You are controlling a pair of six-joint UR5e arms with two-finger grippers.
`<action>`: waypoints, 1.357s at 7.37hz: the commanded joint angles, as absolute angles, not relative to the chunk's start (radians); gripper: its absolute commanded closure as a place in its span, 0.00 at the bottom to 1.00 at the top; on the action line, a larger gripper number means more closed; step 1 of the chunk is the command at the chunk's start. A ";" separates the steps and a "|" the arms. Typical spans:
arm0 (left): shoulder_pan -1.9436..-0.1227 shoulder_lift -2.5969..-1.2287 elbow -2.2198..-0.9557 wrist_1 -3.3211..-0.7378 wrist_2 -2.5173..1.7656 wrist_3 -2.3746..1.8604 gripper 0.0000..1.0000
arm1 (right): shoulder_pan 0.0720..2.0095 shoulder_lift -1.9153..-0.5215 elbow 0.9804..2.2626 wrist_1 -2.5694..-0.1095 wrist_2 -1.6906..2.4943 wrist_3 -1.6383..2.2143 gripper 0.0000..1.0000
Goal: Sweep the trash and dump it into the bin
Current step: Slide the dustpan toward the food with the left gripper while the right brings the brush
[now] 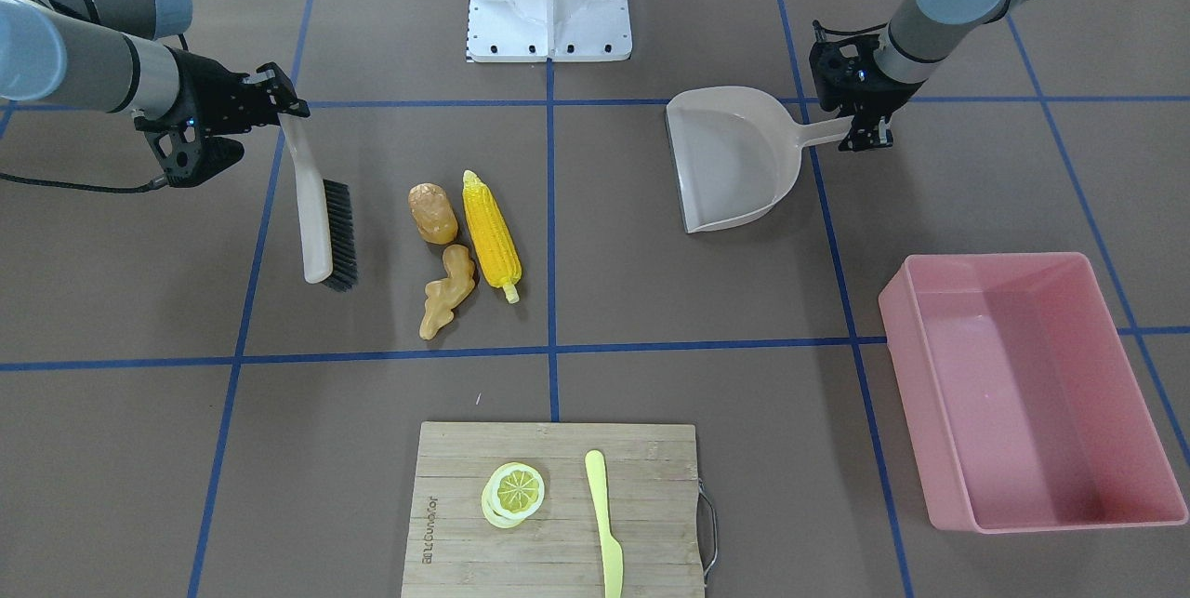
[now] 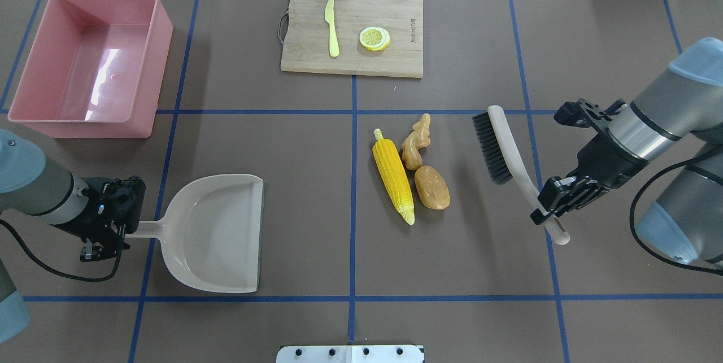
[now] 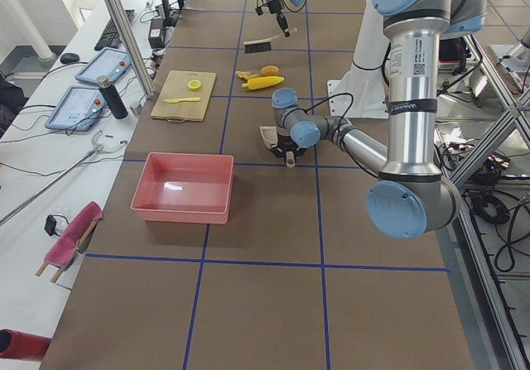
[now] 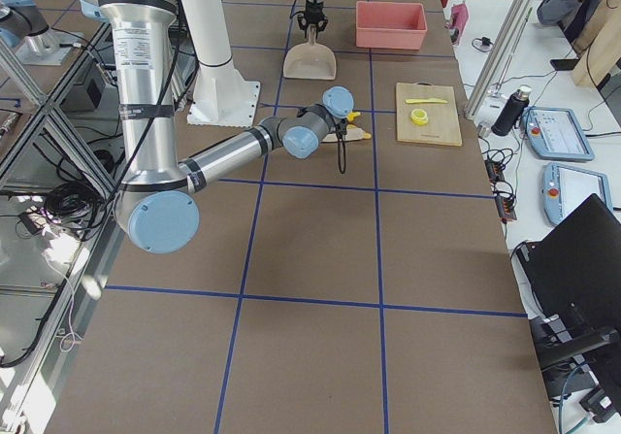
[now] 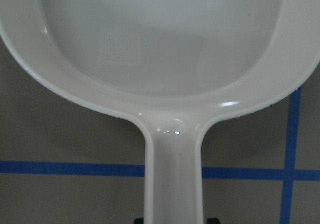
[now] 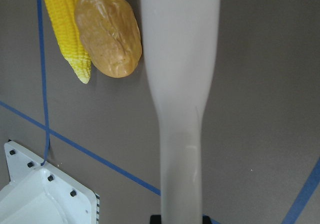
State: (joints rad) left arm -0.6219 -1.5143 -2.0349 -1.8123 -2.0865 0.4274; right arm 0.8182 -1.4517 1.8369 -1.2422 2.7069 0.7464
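"Three trash pcs, where are they?"

"Bunched mid-table on the robot's right half. There's a ribbed yellow corn cob (image 2: 392, 175), a smooth lumpy tan-orange potato (image 2: 432, 187) close at its side, and a knobbly tan ginger root (image 2: 417, 141) just past the potato, toward the cutting board (image 2: 390, 61). All three lie on the matte brown table (image 2: 282, 143)."

"Grippers?"

"Right gripper (image 2: 551, 210) is clamped on the brush (image 2: 502, 148), near the far end of its pale, curved plastic handle. The dark bristles face the trash, w/ a bare strip of table betw. them and the potato. Can't tell if the bristles touch the table. Left gripper (image 2: 125, 231) is clamped on the narrow handle of the dustpan (image 2: 214, 233). The pan is glossy beige plastic w/ a rounded back, and its straight lip faces the corn."

"Room to move?"

"Wide bare table betw. the corn and the pan's lip, crossed by one blue tape line (image 2: 353, 250). The bin (image 2: 161, 58) is a pink rectangular plastic tub w/ tall smooth walls. It sits at the far left, beyond the dustpan and well apart from the trash."

"And the board?"

"Bamboo, w/ a metal loop handle, at the far edge. A lemon slice (image 2: 374, 38) and a pale yellow knife (image 2: 332, 30) lie on it, apart from each other and from the trash."
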 commanded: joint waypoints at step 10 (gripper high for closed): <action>-0.706 -2.098 -1.818 -1.295 -2.091 0.540 1.00 | 0.742 -1.302 1.678 -1.229 2.704 0.736 1.00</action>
